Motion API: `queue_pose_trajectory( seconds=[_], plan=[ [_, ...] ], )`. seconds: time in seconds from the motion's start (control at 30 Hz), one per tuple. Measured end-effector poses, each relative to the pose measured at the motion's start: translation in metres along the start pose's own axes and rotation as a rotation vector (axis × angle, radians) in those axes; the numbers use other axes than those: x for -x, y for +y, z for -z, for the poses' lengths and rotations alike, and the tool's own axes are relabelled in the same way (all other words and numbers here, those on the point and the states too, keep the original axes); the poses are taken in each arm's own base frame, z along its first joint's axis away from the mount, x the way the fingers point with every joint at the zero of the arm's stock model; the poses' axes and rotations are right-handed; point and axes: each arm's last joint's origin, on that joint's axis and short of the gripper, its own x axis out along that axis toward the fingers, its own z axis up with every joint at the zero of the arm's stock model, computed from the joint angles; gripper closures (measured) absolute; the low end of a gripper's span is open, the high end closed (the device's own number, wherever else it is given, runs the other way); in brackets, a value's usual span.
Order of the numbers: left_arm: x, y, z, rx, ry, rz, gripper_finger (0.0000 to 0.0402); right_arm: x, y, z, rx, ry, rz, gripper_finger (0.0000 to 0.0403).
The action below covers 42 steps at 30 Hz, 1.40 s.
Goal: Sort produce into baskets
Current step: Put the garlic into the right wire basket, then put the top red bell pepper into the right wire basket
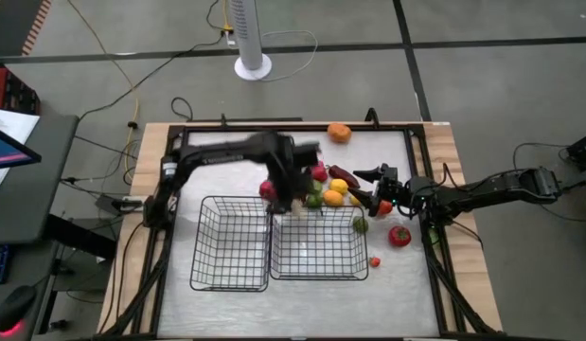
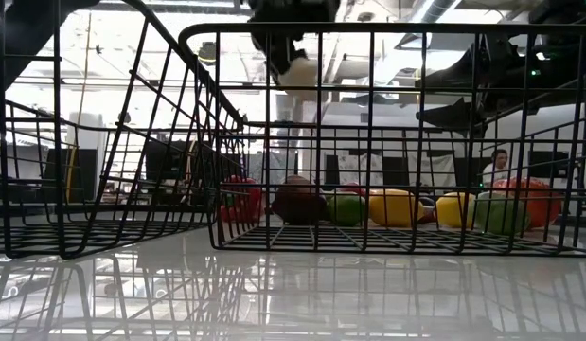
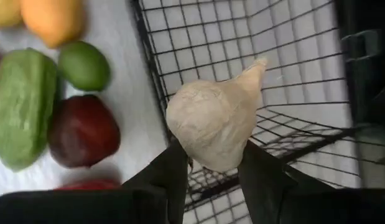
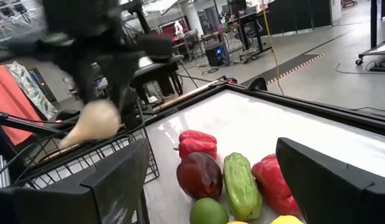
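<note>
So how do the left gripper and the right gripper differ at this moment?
The left gripper is shut on a garlic bulb; the right gripper is open and empty. The left one hangs above the baskets' edge, the right one by the loose produce. Both have dark fingers.

Left end effector (image 3: 211, 171) clamped, arm reaching mid-table; right end effector (image 1: 371, 185) spread wide — arm raised, outstretched.
</note>
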Motion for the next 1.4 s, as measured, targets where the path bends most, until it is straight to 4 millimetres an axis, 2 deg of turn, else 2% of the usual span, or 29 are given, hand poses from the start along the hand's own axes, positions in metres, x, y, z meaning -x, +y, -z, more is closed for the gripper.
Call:
queue_pose_trajectory(
  seconds=[0.13,0.23,0.37,0.5,0.67,0.83,0.93,1.07,1.23,1.4],
  plan=[
    [-0.011,-0.023,-0.009,-0.028,0.053,-0.217,0.0252,0.0,0.0,0.0,-0.001,0.0,0.001,0.0023],
    [-0.014,-0.031,-0.015,-0.027,0.031,-0.275,0.0205,0.0,0.0,0.0,-0.001,0.0,0.0,0.0023],
    [-0.015,-0.033,-0.016,-0.019,0.013,-0.267,0.0141,0.0,0.0,0.0,-0.001,0.0,0.001,0.0023],
    [-0.012,-0.024,-0.014,-0.001,0.014,-0.266,0.0102,0.0,0.0,0.0,0.0,0.004,0.002,0.0023],
    [-0.001,0.005,-0.007,0.02,-0.009,-0.243,0.0094,0.0,0.0,0.001,0.001,0.006,0.002,0.0023],
    [0.008,0.053,-0.002,0.07,-0.17,-0.213,0.0097,0.0,0.0,0.001,0.001,0.007,0.002,0.0023],
    [0.003,0.082,0.003,0.091,-0.249,-0.25,0.0097,0.0,0.0,0.001,0.001,0.007,0.002,0.0023],
    [-0.016,0.111,0.013,0.115,-0.334,-0.28,0.0097,0.0,0.0,0.001,0.003,0.008,0.002,0.0023],
    [-0.041,0.129,0.02,0.109,-0.426,-0.326,0.0097,0.0,0.0,0.001,0.018,0.007,0.003,0.0023],
    [-0.052,0.134,0.017,0.134,-0.53,-0.4,0.0097,0.0,-0.001,0.001,0.018,0.006,0.004,0.0023]
  ],
)
